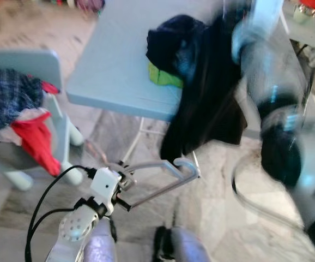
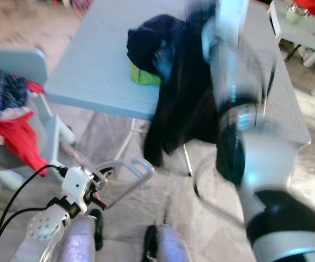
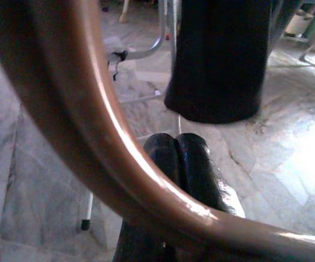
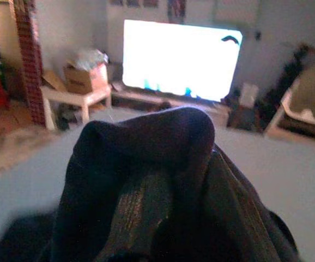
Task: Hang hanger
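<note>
a pale blue table [image 1: 114, 65] dominates the room, a black garment [image 1: 201, 82] heaped on it and spilling over its near edge toward the stone floor [image 1: 212, 191], a green item [image 1: 163, 76] tucked beneath the pile. to the robot's left a chair [image 1: 35, 65] carries plaid and red clothes [image 1: 21, 117]. the blurred right arm reaches over the table, its right gripper [image 4: 163, 218] buried in the dark cloth, clenched or not cannot be told. low in front, the left gripper [image 1: 126, 191] is clenched on the hanger [image 1: 168, 177], held well clear of the floor. by appearances nothing is hung yet; the garment seems not yet on the hanger, no rail is in sight.
</note>
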